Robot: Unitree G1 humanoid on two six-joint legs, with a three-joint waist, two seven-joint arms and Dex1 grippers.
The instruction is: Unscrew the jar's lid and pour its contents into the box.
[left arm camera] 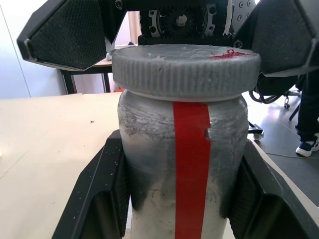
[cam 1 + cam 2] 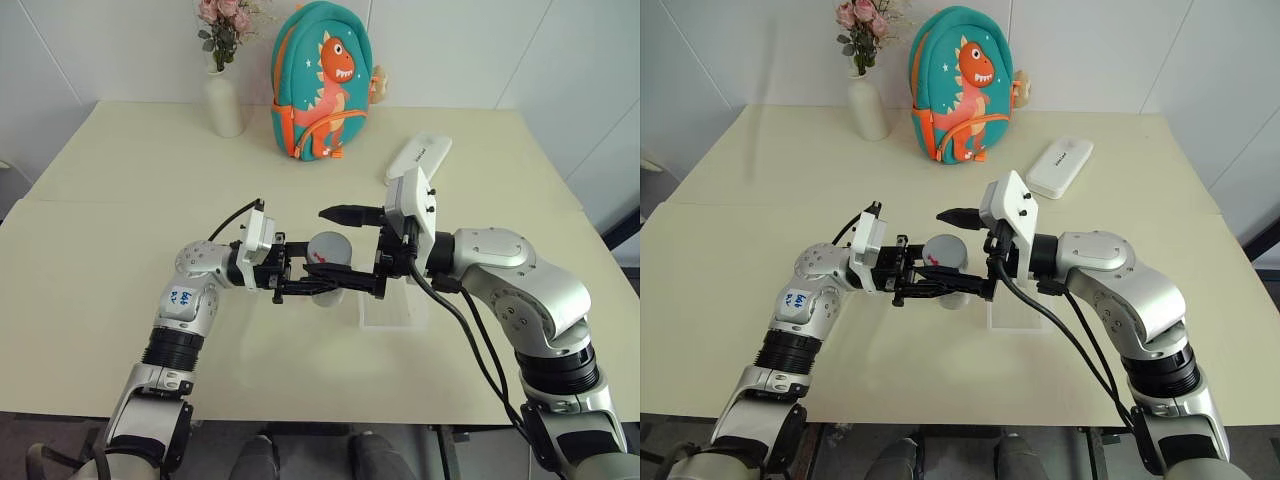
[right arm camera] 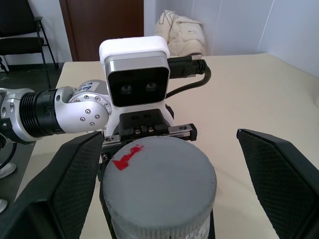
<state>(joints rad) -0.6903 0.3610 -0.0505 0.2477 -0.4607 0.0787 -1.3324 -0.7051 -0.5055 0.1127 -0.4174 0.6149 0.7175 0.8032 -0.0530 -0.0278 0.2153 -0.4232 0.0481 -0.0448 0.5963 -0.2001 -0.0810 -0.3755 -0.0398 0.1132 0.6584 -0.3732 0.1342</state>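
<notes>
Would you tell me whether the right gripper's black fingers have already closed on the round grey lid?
No, the right gripper stands open, its fingers apart on either side of the grey ribbed lid.

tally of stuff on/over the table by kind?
Jar with lid: 1
Clear box: 1
White case: 1
Vase of flowers: 1
Dinosaur backpack: 1
Pincers: 2 (left pincer shut on the jar, right pincer open around the lid)
Total: 7
</notes>
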